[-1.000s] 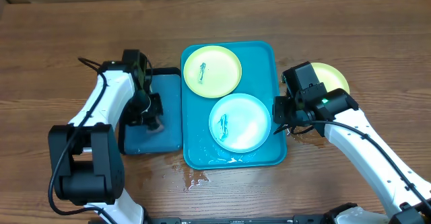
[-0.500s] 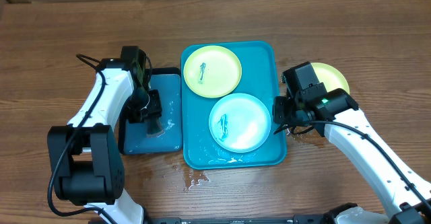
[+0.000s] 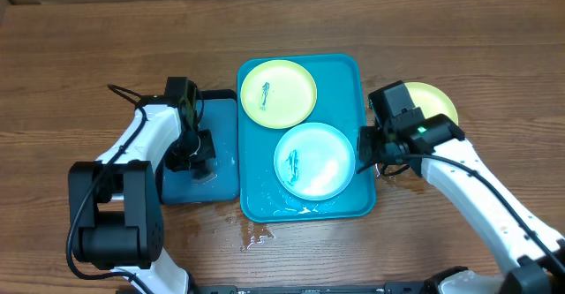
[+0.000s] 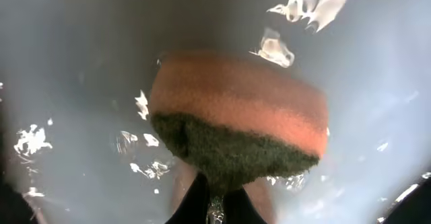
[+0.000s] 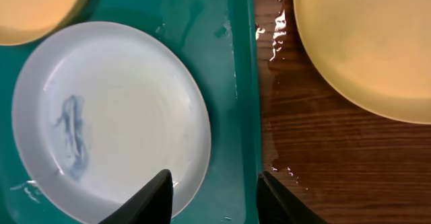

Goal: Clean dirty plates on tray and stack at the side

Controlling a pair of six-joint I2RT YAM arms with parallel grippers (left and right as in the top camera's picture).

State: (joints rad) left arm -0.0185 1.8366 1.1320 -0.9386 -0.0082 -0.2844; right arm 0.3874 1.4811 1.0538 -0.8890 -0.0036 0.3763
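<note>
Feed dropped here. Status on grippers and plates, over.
Left gripper shut on sponge at small blue tray. Right gripper open astride teal tray rim. Yellow-green plate and light-blue plate streaked, on tray. Third plate on table, right. Nothing blocking.

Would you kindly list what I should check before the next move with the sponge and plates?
1. Left fingers shut on sponge: ok.
2. Sponge over the wet small tray: ok.
3. Light-blue plate clean: not ok, blue smear.
4. Yellow-green plate on teal tray clean: not ok, smeared.
5. Right fingers open, astride teal tray's rim: ok.
</note>
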